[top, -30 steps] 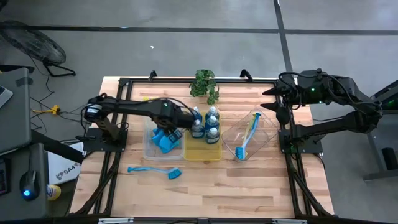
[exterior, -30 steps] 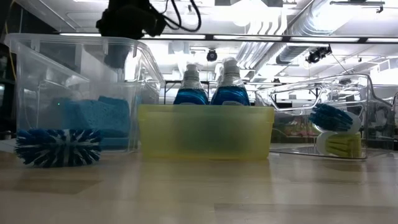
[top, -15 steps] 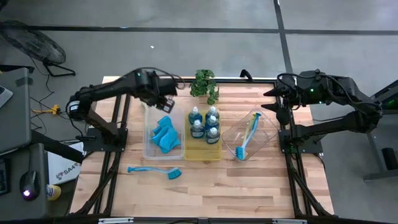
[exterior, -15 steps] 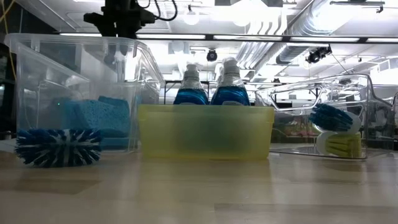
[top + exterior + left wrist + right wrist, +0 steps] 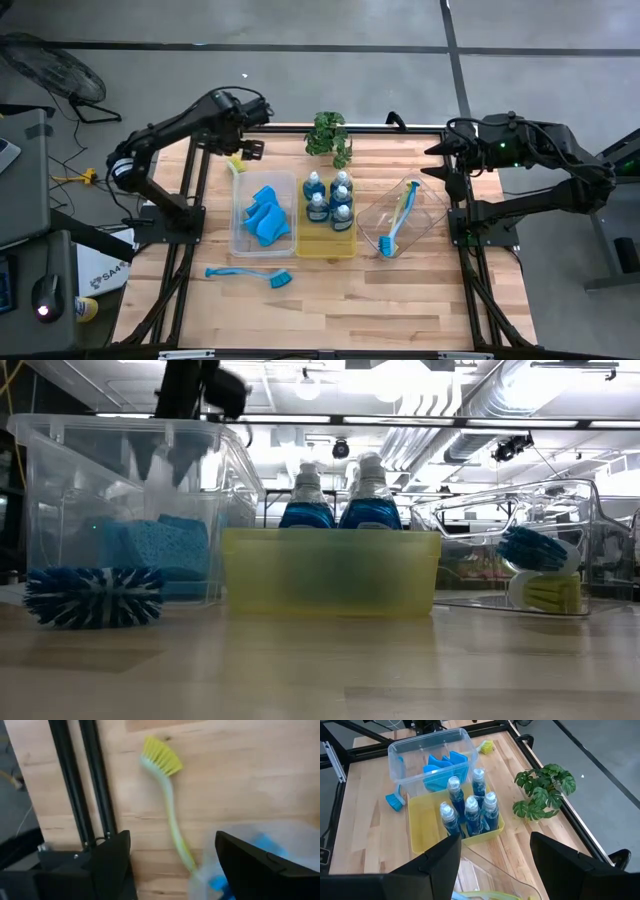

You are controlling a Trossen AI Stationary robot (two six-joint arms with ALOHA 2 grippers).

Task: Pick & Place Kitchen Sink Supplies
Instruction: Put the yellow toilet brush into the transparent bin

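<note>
The left gripper (image 5: 243, 128) is hovering with its fingers spread and nothing between them, above the table's far edge toward the far left corner, over the yellow-green dish brush (image 5: 167, 800). In the left wrist view the brush is lying flat on the bare wood between the two dark fingers. Its bristle head is pointing toward the table's far edge, and its long handle is running back toward the far end of the clear bin (image 5: 238, 215), where its tip is sitting just beside or under the bin wall; which, I cannot tell.

Judging by this, the step in hand is reaching for that brush. The next move is calling for a descent onto the mid-handle with the jaws set across the long axis.

The sponges (image 5: 266, 215) are lying in the clear bin, the soap bottles (image 5: 330, 196) are standing in the yellow tray (image 5: 330, 245), and a blue brush (image 5: 248, 274) is waiting by the near edge.

The right gripper (image 5: 447, 160) is idling open at the table's right edge.
</note>
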